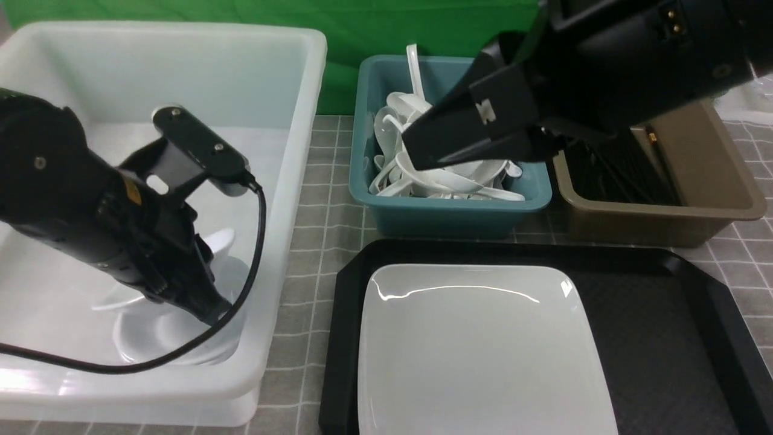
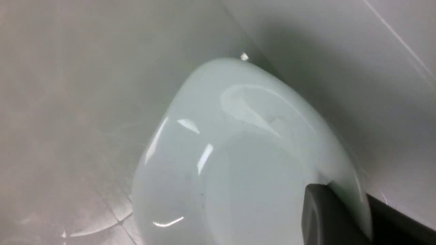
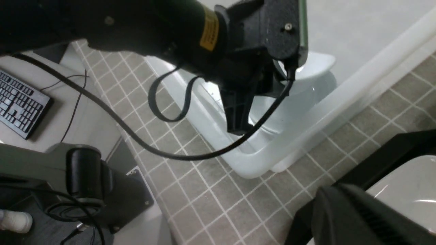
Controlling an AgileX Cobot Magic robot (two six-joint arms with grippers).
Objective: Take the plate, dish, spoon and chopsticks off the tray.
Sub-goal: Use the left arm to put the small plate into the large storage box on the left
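A: Looking at what sort of surface?

B: Looking at a tabletop (image 1: 320,199) patterned in grey squares with thin white lines, backing onto a bright green backdrop (image 1: 392,24). From the right wrist view, also catching a black keyboard (image 3: 20,105) and loose cables on a pale desk beside the table.

A: Finding the tray where?

B: Finding the black tray (image 1: 664,338) at the near right, with its cut corners and raised rim, and carrying the large square white plate (image 1: 483,350) on its left half.

A: And behind it?

B: Seeing a teal bin (image 1: 459,208) heaped with white soup spoons (image 1: 447,175), sitting just beside a brown bin (image 1: 664,223) holding black chopsticks (image 1: 610,175), one showing a gold band. Not managing to tell any one spoon from the rest.

A: Noticing what on the left?

B: Noticing a big white plastic tub (image 1: 290,181). Watching the left gripper (image 1: 211,314) reaching down into it, nearly closed and pinching the rim of a small deep white dish (image 2: 211,163). Placing that dish low in the tub, near its right wall, but not managing to tell whether it is resting or lifted.

A: And the other arm?

B: Watching the right gripper (image 1: 416,154) hovering high above the black tray, with its fingers pressed together into a closed black wedge.
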